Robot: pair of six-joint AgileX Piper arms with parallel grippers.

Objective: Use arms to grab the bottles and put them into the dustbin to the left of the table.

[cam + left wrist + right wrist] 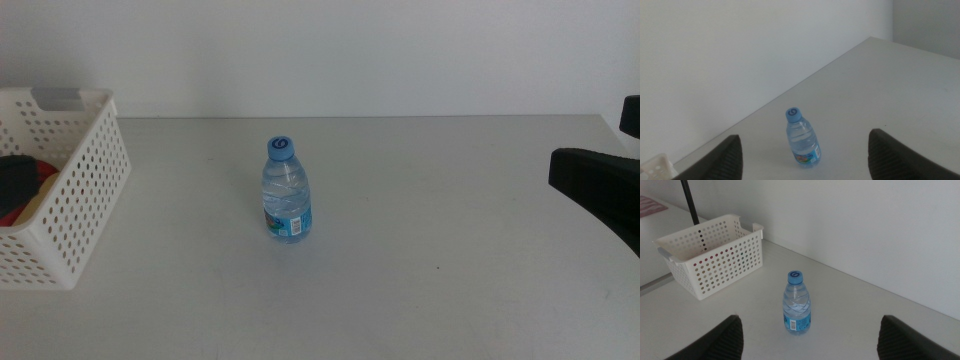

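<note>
Near the worktop's middle, a bit toward the far edge, we have the last loose item: a small water bottle [287,203] with a blue cap [281,148], upright, standing alone on the off-white worktop [420,290]. Nothing is touching it.

Dustbin [85,195] is the white perforated basket at the left edge, well apart from the bottle. Something red already lies inside; we can't tell exactly what.

Left gripper [802,152]: jaws spread wide, empty, with the bottle between them in its wrist view but farther out. Only a fingertip shows in the middle view. Right gripper [805,337]: also wide and empty, bottle centred ahead of it. A dark part of the right arm [600,185] shows at the right edge.

We read this as the approach step: nothing grasped yet, one bottle left.

How we'd do it:
- The left arm looks the better pick, being on the basket's side; the right stays parked.
- Come in level, jaws either side of the body around the blue label [290,222], below the shoulder. A high grip on a light bottle likely tips it.
- Close gently; thin plastic will probably flex and slip.
- Lift clear of the basket rim, release over the open interior, not the wall.
</note>
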